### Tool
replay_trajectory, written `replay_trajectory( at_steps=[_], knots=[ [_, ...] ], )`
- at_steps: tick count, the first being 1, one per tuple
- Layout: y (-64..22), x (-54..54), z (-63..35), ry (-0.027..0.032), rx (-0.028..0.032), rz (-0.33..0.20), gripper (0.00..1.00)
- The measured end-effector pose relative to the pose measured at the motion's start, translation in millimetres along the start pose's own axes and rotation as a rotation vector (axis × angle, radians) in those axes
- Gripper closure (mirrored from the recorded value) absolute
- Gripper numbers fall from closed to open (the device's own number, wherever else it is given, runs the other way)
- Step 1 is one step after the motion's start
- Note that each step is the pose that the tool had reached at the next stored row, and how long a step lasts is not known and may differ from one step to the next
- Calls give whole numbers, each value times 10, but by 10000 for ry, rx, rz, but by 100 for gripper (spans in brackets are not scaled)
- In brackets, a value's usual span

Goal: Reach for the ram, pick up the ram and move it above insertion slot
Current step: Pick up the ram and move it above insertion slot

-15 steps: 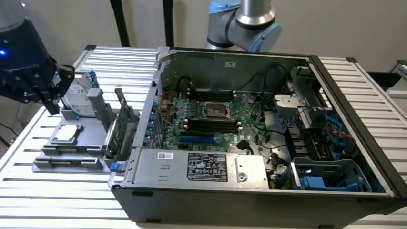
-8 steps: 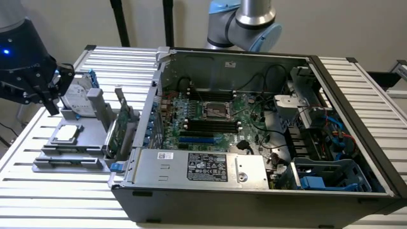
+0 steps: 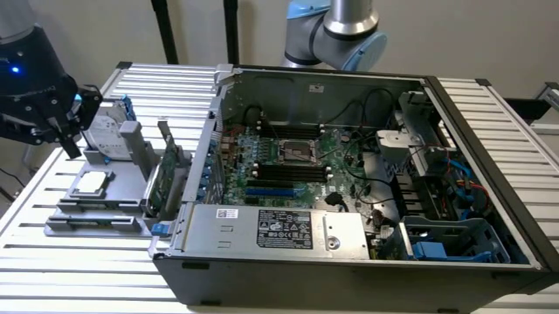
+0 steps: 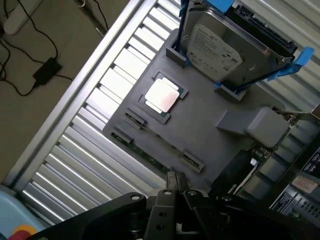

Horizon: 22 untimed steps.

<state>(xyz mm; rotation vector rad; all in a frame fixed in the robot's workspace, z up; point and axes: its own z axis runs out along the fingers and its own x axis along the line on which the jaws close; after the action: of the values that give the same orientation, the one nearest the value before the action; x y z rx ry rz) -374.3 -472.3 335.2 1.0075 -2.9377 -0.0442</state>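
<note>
The ram (image 4: pixel 151 158) shows as a thin green edge standing in a slot of the grey holder (image 4: pixel 210 107), between two small clips. My gripper (image 4: pixel 175 184) hovers above that end of the holder with its fingers shut and nothing between them. In the exterior view the gripper (image 3: pixel 68 145) hangs at the exterior view's left, over the holder (image 3: pixel 118 190) and apart from it. The motherboard's black insertion slots (image 3: pixel 288 171) lie inside the open computer case (image 3: pixel 349 275), well to the right of the gripper.
The holder also carries a silver processor (image 4: pixel 162 95), a hard drive (image 4: pixel 220 45) in a blue frame, and an upright green expansion card (image 3: pixel 166 171). The case wall (image 3: pixel 209 150) stands between holder and motherboard. Cables (image 4: pixel 30 70) lie on the floor beyond the ribbed table's edge.
</note>
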Motion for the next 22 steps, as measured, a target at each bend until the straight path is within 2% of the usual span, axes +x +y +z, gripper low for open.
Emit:
replay_trajectory(
  at_steps=[22],
  knots=[
    [0,0,0,154,98,-3996,89]
  ],
)
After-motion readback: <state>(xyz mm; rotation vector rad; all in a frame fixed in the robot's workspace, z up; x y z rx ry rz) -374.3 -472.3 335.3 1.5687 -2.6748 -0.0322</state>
